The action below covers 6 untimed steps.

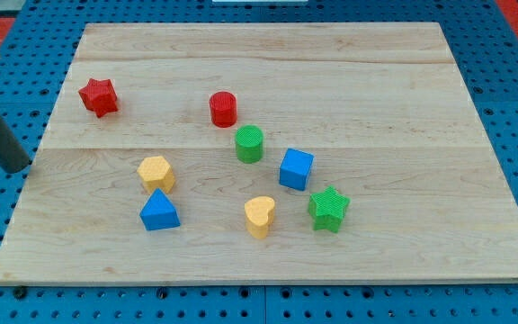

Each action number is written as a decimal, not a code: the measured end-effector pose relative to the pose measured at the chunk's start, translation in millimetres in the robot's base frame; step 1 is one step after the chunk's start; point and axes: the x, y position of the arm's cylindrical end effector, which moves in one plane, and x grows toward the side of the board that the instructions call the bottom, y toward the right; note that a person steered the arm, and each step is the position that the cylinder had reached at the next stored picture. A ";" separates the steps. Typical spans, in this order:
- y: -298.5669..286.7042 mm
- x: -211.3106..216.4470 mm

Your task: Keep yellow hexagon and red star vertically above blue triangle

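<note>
The yellow hexagon (156, 172) sits left of the board's middle. The blue triangle (159, 211) lies just below it, nearly touching. The red star (99, 96) is at the upper left, well apart from both. My tip (14, 166) is the lower end of a dark rod at the view's left edge, beside the board's left side, far left of the yellow hexagon and below-left of the red star. It touches no block.
A red cylinder (223, 109), a green cylinder (249, 144), a blue cube (296, 169), a yellow heart (259, 216) and a green star (328, 208) lie around the middle of the wooden board (403, 81). Blue pegboard (511, 54) surrounds it.
</note>
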 end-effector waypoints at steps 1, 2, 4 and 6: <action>13.5 -77.5; 25.1 -136.6; 143.1 -64.6; 101.4 -152.1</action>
